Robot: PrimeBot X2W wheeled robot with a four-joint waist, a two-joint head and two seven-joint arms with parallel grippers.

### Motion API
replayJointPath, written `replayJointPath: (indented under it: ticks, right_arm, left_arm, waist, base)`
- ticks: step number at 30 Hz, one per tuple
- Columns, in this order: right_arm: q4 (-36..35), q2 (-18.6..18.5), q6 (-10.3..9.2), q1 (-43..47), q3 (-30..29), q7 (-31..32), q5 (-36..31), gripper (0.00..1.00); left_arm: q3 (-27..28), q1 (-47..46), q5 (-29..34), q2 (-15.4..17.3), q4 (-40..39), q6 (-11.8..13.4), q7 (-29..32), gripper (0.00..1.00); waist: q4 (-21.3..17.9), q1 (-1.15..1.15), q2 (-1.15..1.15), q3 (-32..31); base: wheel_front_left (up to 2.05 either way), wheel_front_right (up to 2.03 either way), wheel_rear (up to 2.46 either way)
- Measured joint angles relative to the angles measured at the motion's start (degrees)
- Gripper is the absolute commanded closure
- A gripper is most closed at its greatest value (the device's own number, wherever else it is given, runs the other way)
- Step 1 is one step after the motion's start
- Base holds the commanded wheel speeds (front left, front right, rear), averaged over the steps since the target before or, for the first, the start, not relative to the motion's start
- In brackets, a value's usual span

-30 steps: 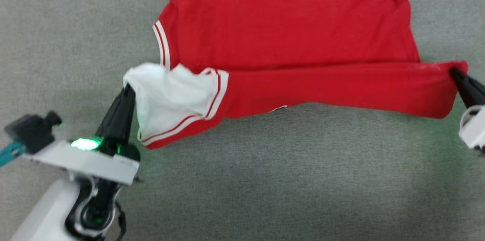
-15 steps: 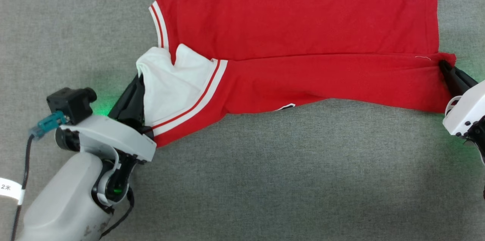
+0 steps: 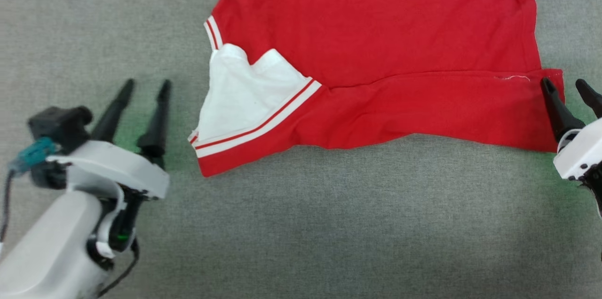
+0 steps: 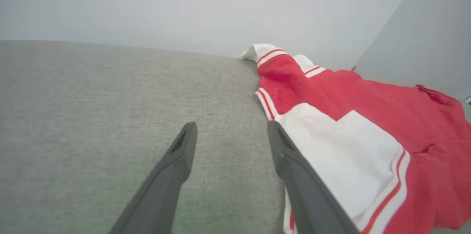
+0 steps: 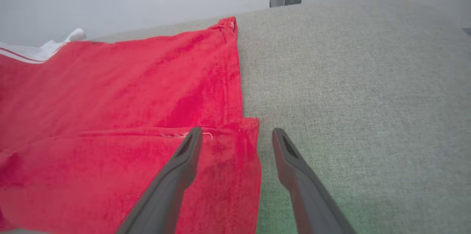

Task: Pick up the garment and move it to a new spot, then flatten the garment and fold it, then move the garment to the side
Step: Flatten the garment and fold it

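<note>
Fabric, grey and woven, covers the surface; a pale wall rises behind it. The garment lies partly folded across its far middle. Left gripper stands beside the white sleeve, fingers apart; right gripper, fingers also apart, straddles the garment's right edge.

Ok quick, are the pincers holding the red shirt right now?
Left pincer: open, holding nothing, just beside the shirt.
Right pincer: open, holding nothing, at the shirt's edge.
</note>
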Motion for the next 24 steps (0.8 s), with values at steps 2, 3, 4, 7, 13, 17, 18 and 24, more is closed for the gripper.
replayJointPath:
  ticks: [2,3,4,7,13,17,18,24]
  right_arm:
    - [-1.8,0.2,0.0,0.9,-0.5,-0.4,0.1,0.0]
    - [-2.7,0.2,0.0,1.2,-0.8,-0.5,0.1,0.0]
    - [-3.8,0.1,0.0,1.6,-1.1,-0.6,0.1,0.0]
    - [-6.8,0.1,0.0,2.6,-2.4,-0.6,0.1,0.0]
    - [-11.1,0.8,0.0,3.1,-3.0,1.0,-0.1,0.0]
    - [-12.4,1.5,0.0,3.6,-2.5,1.8,-0.4,0.0]
    - [-12.7,1.7,0.0,3.6,-2.3,1.8,-0.4,0.0]
    - [-13.1,2.3,0.0,3.6,-1.6,2.1,-0.4,0.0]
  left_arm:
    - [0.9,1.3,0.0,1.9,-3.7,2.3,1.3,0.0]
    - [0.9,2.0,0.0,2.8,-5.8,3.3,2.3,0.0]
    - [0.5,2.8,0.1,3.7,-8.3,4.4,3.8,0.0]
    - [-1.1,5.6,0.0,5.8,-15.0,7.8,9.7,0.0]
    - [-4.2,7.8,-1.7,9.3,-25.1,13.1,21.8,0.0]
    - [-5.7,8.0,-2.3,11.5,-26.7,14.2,27.4,0.0]
    - [-5.6,8.0,-3.2,11.3,-26.9,14.2,28.0,0.0]
    - [-5.1,6.9,-5.0,10.8,-25.0,13.5,29.0,0.0]
  waist:
    - [0.3,0.0,0.0,-0.6]
    - [0.4,0.0,0.0,-0.8]
    - [0.5,0.0,0.0,-0.9]
    - [0.8,0.0,0.0,-1.1]
    - [0.3,0.0,0.0,-0.4]
    - [-0.3,0.0,0.0,0.6]
    - [-0.5,0.0,0.0,0.9]
    - [-1.9,0.0,0.0,2.5]
  base:
    - [0.0,0.0,0.0]
    - [0.0,0.0,0.0]
    - [0.0,0.0,0.0]
    - [0.0,0.0,0.0]
    - [0.0,0.0,0.0]
    - [0.0,0.0,0.0]
    - [0.0,0.0,0.0]
    - [0.0,0.0,0.0]
